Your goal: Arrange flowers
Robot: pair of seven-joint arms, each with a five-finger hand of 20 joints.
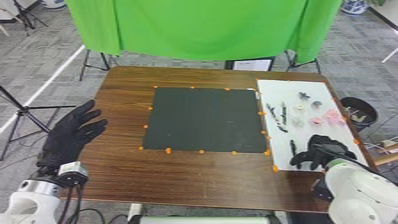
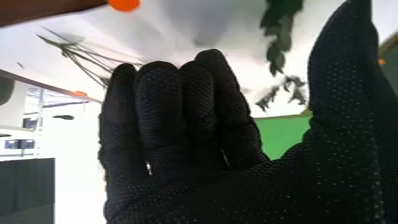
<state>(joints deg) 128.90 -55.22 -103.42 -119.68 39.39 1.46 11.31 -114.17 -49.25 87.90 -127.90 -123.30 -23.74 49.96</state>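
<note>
Right hand (image 2: 226,192) is hanging open over a sheet (image 1: 284,90), left hand (image 1: 69,134) also hanging open; flowers (image 1: 333,116) are lying loose, all arranging seemingly pending.

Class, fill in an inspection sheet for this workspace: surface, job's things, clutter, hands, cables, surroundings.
Surface: brown table, dark mat, white mat.
Job's things: pink flowers and dark stems on the white mat.
Clutter: orange markers along the mat edges.
Hands: left hand at the table's left edge; right hand at the white mat's near end; both open.
Cables: black cables by the left wrist.
Surroundings: green cloth beyond, dark bin right.
</note>
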